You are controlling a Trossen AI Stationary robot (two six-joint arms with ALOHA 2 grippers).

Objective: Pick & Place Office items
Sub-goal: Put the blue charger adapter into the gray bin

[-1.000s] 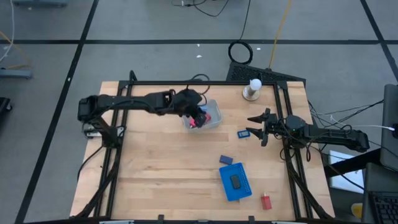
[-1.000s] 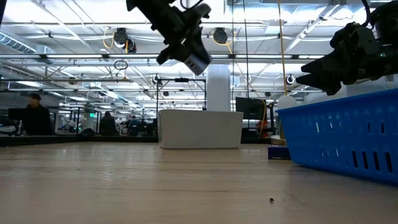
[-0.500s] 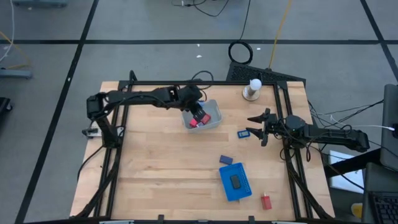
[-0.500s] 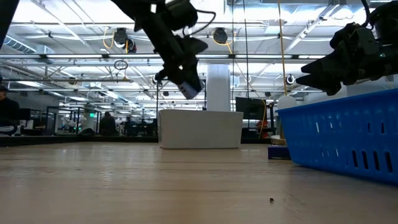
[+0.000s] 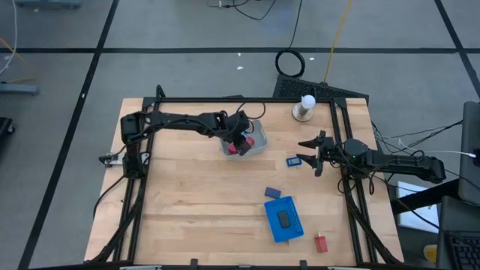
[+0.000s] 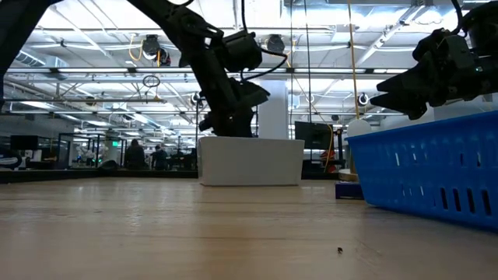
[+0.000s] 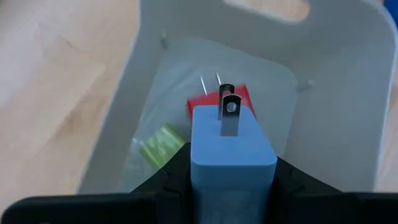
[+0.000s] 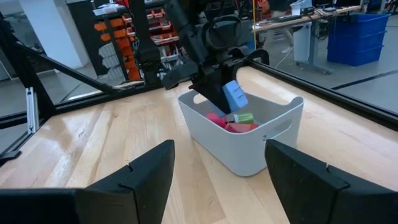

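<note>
Left tool pinching light blue plug block just inside pale bin, above red and green pieces; right tool spread, hovering near table's right edge.

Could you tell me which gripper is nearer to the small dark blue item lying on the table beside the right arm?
Right. The right gripper hovers open just beside the dark blue item; the left gripper is over the pale bin, holding a light blue plug adapter.
</note>
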